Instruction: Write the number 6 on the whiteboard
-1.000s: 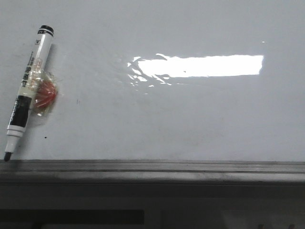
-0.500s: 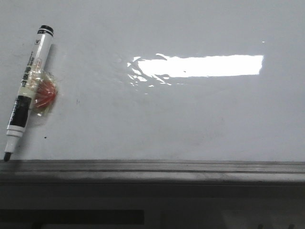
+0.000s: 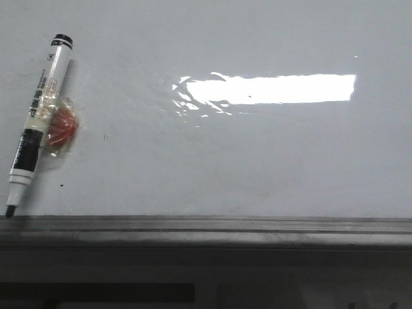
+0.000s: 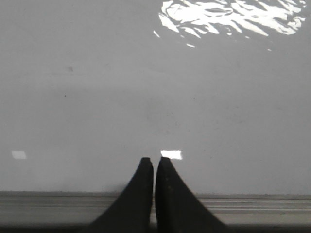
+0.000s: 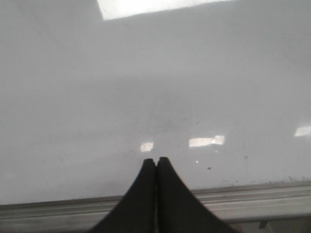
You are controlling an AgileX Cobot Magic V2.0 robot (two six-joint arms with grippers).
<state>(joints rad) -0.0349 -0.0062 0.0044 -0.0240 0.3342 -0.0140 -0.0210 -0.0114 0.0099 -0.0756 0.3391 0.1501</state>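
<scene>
The whiteboard (image 3: pixel 257 161) fills the front view, glossy white with a bright rectangular glare and a grey metal edge rail (image 3: pixel 206 226) along its near side. No drawn 6 shows on it. A black-and-white marker (image 3: pixel 37 116) lies uncapped at the far left, tip toward the rail, with a red object in clear wrap (image 3: pixel 61 129) beside it. Neither gripper shows in the front view. My left gripper (image 4: pixel 154 160) is shut and empty over bare board (image 4: pixel 146 87) near the rail. My right gripper (image 5: pixel 156 160) is shut and empty over bare board (image 5: pixel 146 87) near the rail.
The grey rail shows in the left wrist view (image 4: pixel 252 206) and the right wrist view (image 5: pixel 262 196). Small dark specks dot the board (image 3: pixel 62 186). A dark band lies below the rail in the front view.
</scene>
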